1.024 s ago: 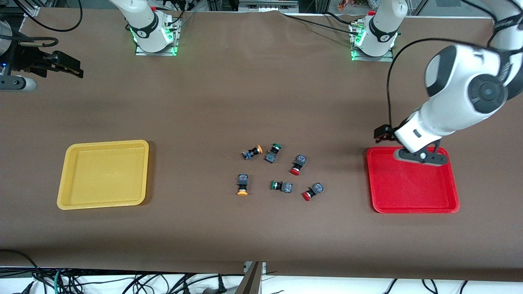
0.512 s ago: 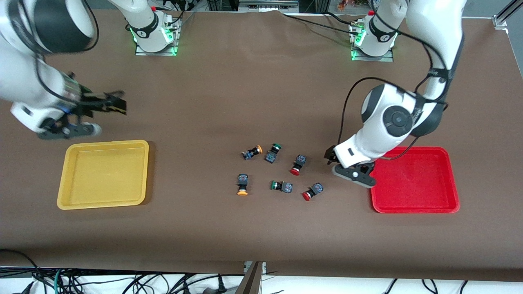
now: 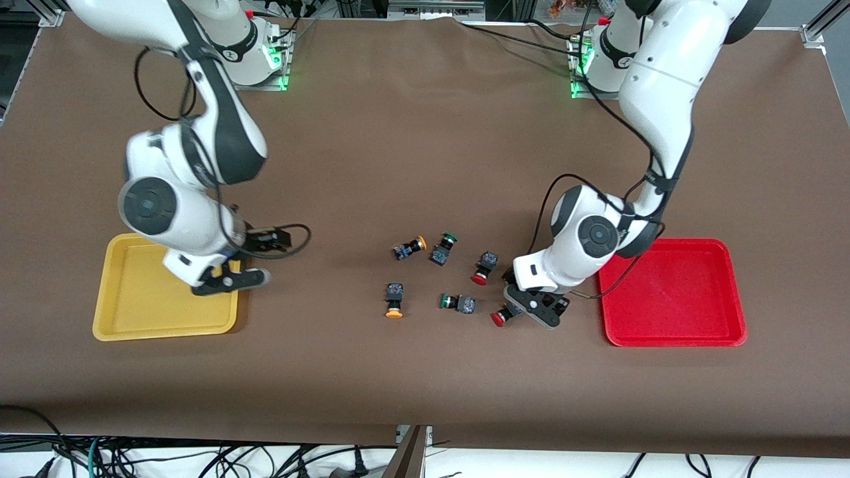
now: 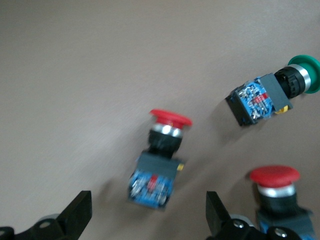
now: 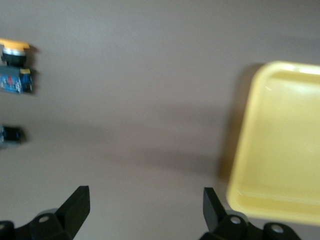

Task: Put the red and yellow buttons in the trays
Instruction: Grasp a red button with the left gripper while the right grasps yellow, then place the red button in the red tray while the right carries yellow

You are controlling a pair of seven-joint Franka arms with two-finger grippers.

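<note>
Front view: the left gripper [image 3: 531, 307] hangs low over the red button [image 3: 508, 311] that lies nearest the red tray [image 3: 671, 332], its body covering part of that switch. A second red button [image 3: 483, 267] lies just beside it, toward the robots' bases. Two green-capped switches [image 3: 457, 303] and [image 3: 443, 249] and two yellow buttons [image 3: 394, 300] and [image 3: 409, 248] lie farther off toward the right arm's end. The right gripper [image 3: 229, 280] is over the rim of the yellow tray [image 3: 119, 318], at the edge facing the buttons. Both trays hold nothing.

Left wrist view: the left gripper [image 4: 147, 220] has its fingers spread wide, one fingertip [image 4: 80, 212] on each side of the red button [image 4: 159, 160], which lies on its side between them with its cap pointing away from the wrist, untouched. The other red button [image 4: 277, 187] stands just outside one finger, and a green-capped switch [image 4: 272, 92] lies ahead of it.

Right wrist view: the right gripper [image 5: 145, 212] is also spread apart and carries nothing, over bare table. The yellow tray [image 5: 280, 150] lies just beside one finger; a yellow button [image 5: 15, 67] lies well off past the other.
</note>
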